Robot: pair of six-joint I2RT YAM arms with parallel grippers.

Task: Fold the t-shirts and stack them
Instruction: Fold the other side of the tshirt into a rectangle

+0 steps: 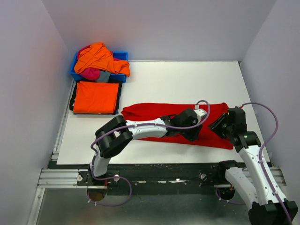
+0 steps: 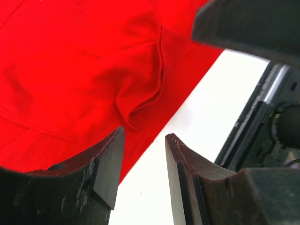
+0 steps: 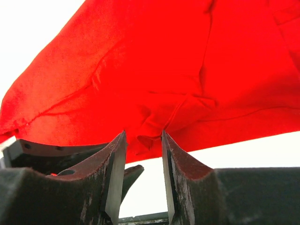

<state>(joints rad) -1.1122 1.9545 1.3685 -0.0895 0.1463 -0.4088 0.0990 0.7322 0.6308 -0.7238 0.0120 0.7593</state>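
A bright red t-shirt [image 1: 150,111] lay as a long strip across the middle of the table [image 1: 187,79], running left to right. Both arms met at its near right edge. The left claw [image 2: 143,133] held its jaws apart, with a crease of cloth just beyond the tips. The right claw [image 3: 143,133] was part open above a pucker of hem. A folded orange shirt [image 1: 96,97] lay far left, on the near side of a blue bin [image 1: 123,56] of unfolded shirts [image 1: 96,58]. For a clean fold, both claws should probably grip that edge and lift evenly.
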